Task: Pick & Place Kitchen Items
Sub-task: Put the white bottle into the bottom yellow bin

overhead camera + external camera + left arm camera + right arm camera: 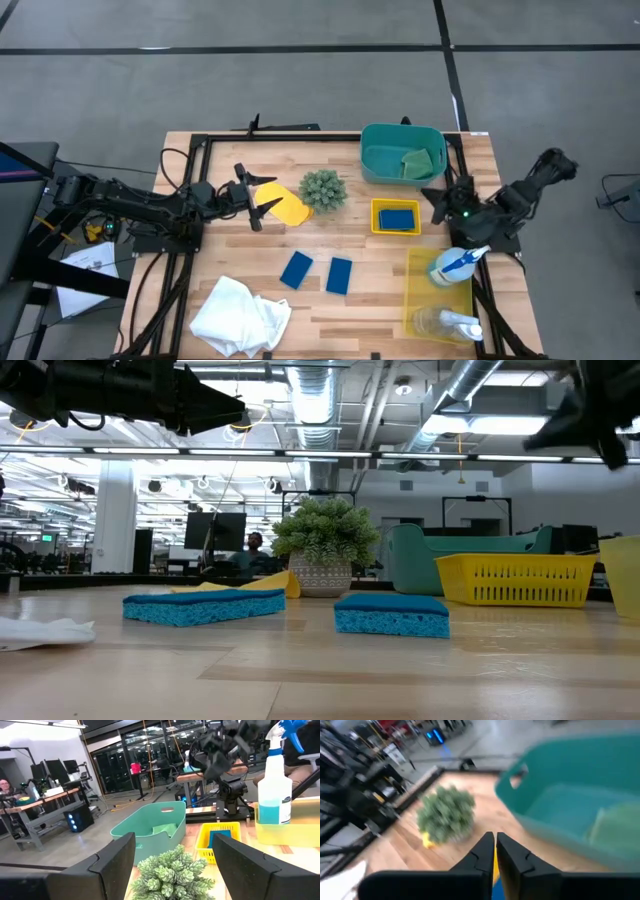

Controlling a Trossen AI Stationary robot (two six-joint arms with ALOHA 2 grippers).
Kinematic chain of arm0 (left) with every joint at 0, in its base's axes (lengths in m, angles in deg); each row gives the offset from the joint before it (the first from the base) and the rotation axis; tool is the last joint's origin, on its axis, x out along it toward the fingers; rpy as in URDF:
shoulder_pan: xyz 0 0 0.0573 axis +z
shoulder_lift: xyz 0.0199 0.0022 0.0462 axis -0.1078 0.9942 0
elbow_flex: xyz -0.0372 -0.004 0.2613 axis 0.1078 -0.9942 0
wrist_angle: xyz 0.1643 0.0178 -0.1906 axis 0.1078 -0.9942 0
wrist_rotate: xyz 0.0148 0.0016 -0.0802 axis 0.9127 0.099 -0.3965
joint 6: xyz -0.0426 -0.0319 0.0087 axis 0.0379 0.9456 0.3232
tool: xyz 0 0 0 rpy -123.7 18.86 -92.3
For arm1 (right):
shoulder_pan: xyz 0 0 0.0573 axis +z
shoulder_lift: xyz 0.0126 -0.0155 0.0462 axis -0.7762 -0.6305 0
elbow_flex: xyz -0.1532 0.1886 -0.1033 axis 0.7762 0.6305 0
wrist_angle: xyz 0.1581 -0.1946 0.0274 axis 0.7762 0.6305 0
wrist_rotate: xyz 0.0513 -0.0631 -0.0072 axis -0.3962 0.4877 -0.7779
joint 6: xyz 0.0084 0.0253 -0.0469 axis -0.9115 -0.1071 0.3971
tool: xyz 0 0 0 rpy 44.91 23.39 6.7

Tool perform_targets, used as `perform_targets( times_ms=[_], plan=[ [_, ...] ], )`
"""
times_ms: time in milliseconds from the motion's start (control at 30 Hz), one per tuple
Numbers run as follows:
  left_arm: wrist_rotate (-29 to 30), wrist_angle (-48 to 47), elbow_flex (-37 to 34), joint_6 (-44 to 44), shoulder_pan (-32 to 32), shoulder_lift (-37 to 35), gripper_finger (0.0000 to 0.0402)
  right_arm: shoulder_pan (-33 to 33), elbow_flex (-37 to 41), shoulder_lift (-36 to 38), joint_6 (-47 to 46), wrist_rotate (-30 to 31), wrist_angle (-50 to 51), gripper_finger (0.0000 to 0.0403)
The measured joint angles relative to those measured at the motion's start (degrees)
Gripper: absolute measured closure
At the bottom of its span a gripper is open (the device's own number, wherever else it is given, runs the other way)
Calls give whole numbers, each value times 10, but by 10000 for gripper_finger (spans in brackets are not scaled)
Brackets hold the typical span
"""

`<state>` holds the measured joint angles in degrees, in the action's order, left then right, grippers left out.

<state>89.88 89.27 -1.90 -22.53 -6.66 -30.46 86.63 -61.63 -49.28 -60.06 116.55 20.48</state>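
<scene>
My left gripper (268, 195) hovers open and level above the table's left part, over the left end of a yellow cloth (291, 209) that lies with one end raised. My right gripper (495, 845) is shut on nothing, in the air between the teal bin (402, 152) and the small yellow basket (396, 203). A green cloth (415, 160) lies in the teal bin and a blue sponge (398, 218) in the basket. Two more blue sponges (296, 270) (339, 275) lie flat on the table. A white cloth (240, 315) lies crumpled at the near left. A spray bottle (455, 265) stands in a clear yellow bin (425, 295).
A round spiky green plant ball (322, 190) sits mid-table between the two grippers. Another clear item (450, 322) lies in the yellow bin's near end. A black frame (200, 140) runs along the table's edges. Bare wood shows around the two blue sponges.
</scene>
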Motion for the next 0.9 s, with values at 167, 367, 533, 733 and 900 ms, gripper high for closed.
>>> perform_targets(
  times_ms=[167, 367, 533, 733, 900],
  plan=[
    [0, -2, 0, 4, 0, 0, 142, -16, 72, 0, -86, -43, -11, 400],
    [-9, -2, 0, 6, 0, 0, 142, -5, 131, 0, -170, -60, -33, 401],
    [-10, -2, 0, 6, 0, 0, 142, 18, 162, 0, -171, -77, -94, 402],
    [-10, -2, 0, 6, 0, 0, 142, 53, 174, -2, -158, -93, -127, 402],
    [-10, -2, 0, 6, 0, 0, 142, 70, 174, -18, -162, -98, -136, 403]
  ],
)
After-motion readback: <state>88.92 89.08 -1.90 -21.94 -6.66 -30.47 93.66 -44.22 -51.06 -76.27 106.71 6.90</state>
